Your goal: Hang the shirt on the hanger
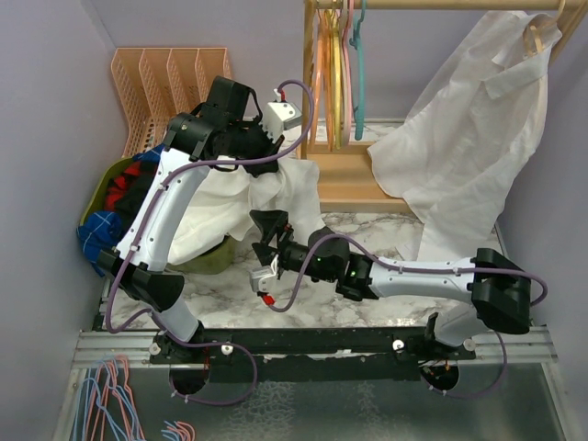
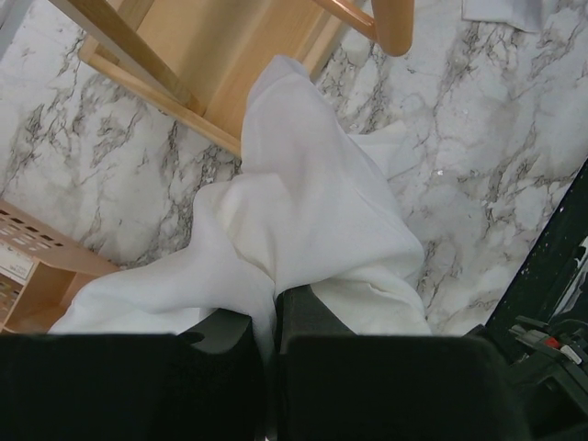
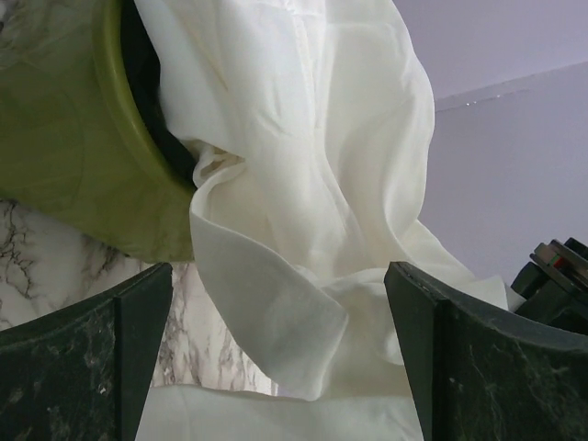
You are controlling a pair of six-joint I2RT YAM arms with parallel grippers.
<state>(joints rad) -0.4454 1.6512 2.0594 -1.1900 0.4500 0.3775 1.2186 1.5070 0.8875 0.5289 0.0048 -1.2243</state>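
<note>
The shirt (image 2: pixel 312 211), draping from the green basket (image 3: pixel 64 138) and judged light, limp and slippery, is being pinched in the left claw (image 2: pixel 276 317), its hanging fold being offered as a hold to the wide-open right claw (image 3: pixel 276 276).

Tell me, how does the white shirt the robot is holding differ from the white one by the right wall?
The held shirt is bunched, pinched in the left fingers and trailing into the green basket; the hanging shirt is spread out on a tan wooden hanger. The hanging shirt's collar shows; the held shirt's does not. Both are white, thin fabric.
</note>
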